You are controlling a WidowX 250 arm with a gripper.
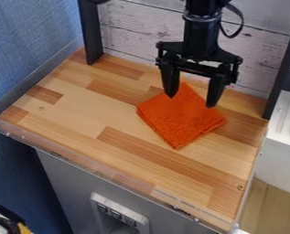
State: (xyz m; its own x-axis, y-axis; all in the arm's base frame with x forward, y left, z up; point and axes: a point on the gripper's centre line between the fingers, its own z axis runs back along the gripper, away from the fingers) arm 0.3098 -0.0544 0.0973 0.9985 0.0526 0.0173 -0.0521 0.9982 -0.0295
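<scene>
Orange cloth (182, 119) lies on the wood-block worktop (80, 105), right of the centre of the frame and a little above its middle. It looks folded into a rough square, turned so that one corner points up towards the hand and another points down towards the front edge; its surface is slightly rumpled (the pile looks like towelling).

The black hand (190, 101) hangs over the upper part of the cloth, pointing down from the top of the frame. It is open, its two fingers spread wide apart, one tip over the cloth's upper left part and the other by its upper right edge. Whether the tips touch the fabric or hang just above it is hard to tell from this angle. A black cable (235, 27) loops out beside the arm at the upper right.

Behind the worktop is a whitewashed plank wall (135, 27), between a dark post (91, 32) at the upper left and another at the right. A clear lip (98, 171) runs along the front edge, above a grey cabinet (67, 183). Blue wall covering (31, 36) fills the upper left of the frame.
</scene>
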